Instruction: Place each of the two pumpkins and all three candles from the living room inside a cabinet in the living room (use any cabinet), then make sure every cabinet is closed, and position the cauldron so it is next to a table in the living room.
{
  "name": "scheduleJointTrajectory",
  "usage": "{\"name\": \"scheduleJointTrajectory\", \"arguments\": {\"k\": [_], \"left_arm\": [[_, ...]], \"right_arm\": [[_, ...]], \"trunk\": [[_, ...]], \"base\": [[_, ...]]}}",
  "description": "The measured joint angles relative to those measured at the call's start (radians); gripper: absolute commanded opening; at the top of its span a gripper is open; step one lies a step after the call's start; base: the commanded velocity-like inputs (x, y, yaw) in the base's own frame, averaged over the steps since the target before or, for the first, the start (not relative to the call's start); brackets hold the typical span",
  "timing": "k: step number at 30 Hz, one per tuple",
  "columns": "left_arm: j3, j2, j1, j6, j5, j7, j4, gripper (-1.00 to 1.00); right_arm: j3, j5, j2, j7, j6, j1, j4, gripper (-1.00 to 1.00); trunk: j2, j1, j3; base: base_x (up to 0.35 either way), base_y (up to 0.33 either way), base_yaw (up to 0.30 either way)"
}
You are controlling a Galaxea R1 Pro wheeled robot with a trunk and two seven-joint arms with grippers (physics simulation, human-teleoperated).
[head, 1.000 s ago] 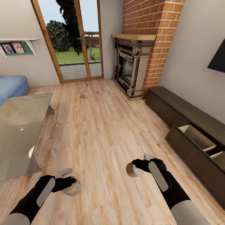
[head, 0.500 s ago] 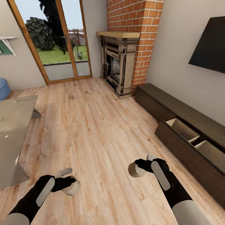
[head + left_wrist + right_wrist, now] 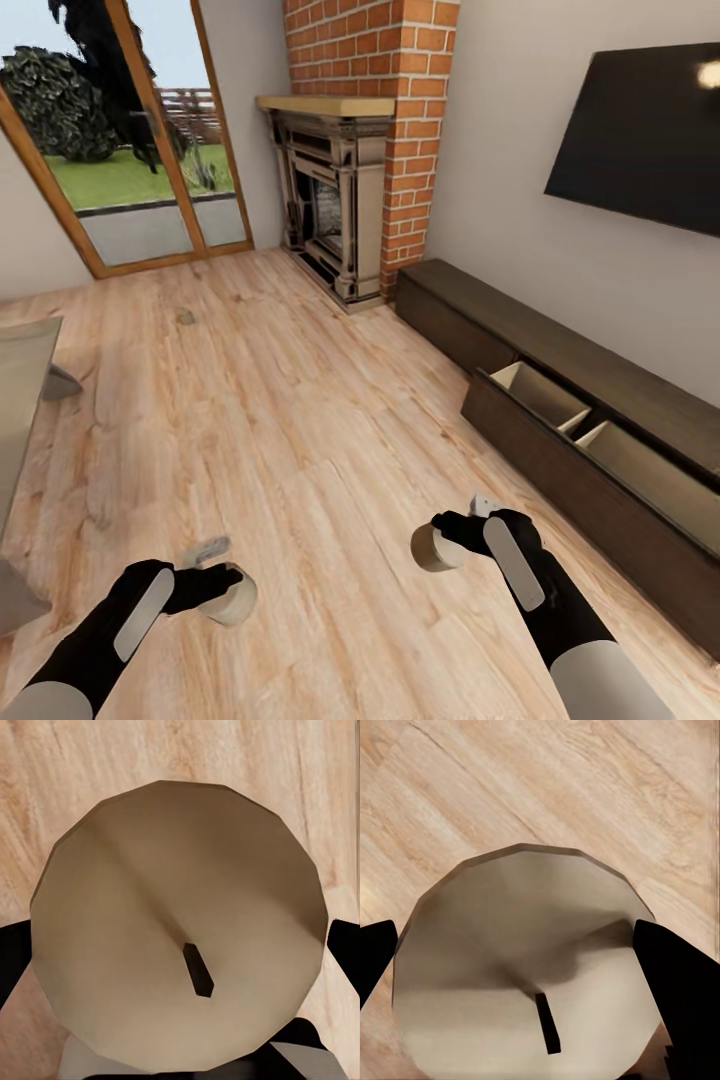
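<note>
Over light wooden floor [image 3: 300, 430] | left gripper [image 3: 222, 590] clamps stubby beige cylinder candle [image 3: 234, 603] | right gripper [image 3: 452, 535] clamps second beige candle [image 3: 432, 549] | long dark-brown wooden cabinet [image 3: 560, 420] at right wall, front open

Three candles are counted: one [image 3: 232, 603] at lower left, one [image 3: 432, 548] at lower centre-right, one [image 3: 185, 318] at upper left. One cabinet [image 3: 560, 350], one table [image 3: 20, 370] are seen.
</note>
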Motion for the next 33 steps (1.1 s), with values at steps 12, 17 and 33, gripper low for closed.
{"name": "scheduleJointTrajectory", "arguments": {"k": [12,17,33], "left_arm": [[-0.003,0.003,0.000,0.002,0.008,-0.002,0.000,-1.00],[-0.004,0.002,0.000,0.002,0.008,-0.001,0.000,-1.00],[-0.007,-0.002,0.000,0.001,-0.002,0.000,0.000,-1.00]], "right_arm": [[0.000,0.000,0.001,0.000,0.000,0.000,0.002,-1.00],[0.000,0.000,0.001,-0.001,0.000,0.000,0.001,-1.00],[-0.003,-0.002,-0.001,-0.001,0.000,0.000,0.002,-1.00]], "trunk": [[0.000,0.000,-0.007],[0.000,0.000,-0.010],[0.000,0.000,-0.018]], "base": [[-0.082,0.016,-0.257],[-0.124,0.050,-0.257],[-0.061,0.002,-0.258]]}}
